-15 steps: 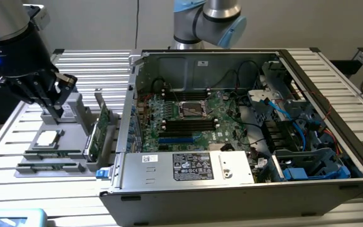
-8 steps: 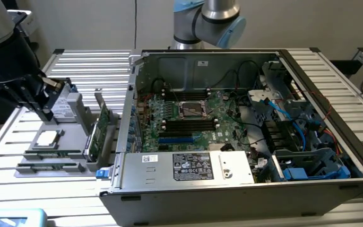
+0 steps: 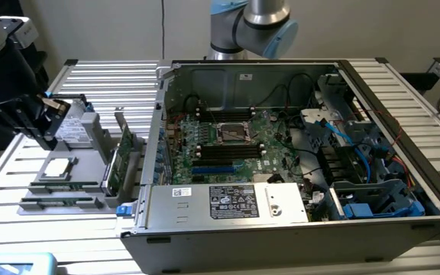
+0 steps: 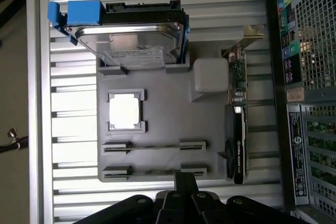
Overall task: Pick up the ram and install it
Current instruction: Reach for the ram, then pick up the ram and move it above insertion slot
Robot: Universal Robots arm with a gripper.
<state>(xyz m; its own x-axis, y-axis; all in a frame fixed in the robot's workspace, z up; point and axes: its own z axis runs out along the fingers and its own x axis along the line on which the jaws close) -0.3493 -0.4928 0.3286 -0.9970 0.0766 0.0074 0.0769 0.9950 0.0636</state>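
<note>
The gripper (image 3: 40,134) hangs at the exterior view's left with its jaws pressed together and nothing between them. In the wrist view the gripper (image 4: 185,182) shows its joined tips over the near edge of a grey tray (image 4: 168,108).

The tray (image 3: 90,166) sits below the jaws on a slatted metal table (image 3: 105,74). The ram (image 3: 58,202) stands on its long edge in the tray's outermost holder, closest to the jaws. In the wrist view the ram (image 4: 152,172) is a thin strip between two end clips, just beyond the tips and not touched by them. A second stick (image 3: 62,186) stands parallel in the next holder, one step further from the jaws (image 4: 152,147).

Past both sticks is a square processor chip (image 3: 58,167) in its own recess (image 4: 125,113). Further from the jaws again is a hard drive (image 3: 71,123) with blue brackets, standing at the tray's far end (image 4: 131,40).

Towards the exterior view's right of the jaws, an expansion card (image 3: 117,160) stands on edge along the tray's side (image 4: 236,129).

Right of the card, well apart from the jaws, an open computer case (image 3: 281,240) lies on its side. Inside it is a green motherboard (image 3: 274,154). Its black memory slots (image 3: 228,150) run beside the processor socket, and no stick can be made out in them. A silver power supply (image 3: 228,200) fills the case's near corner.
</note>
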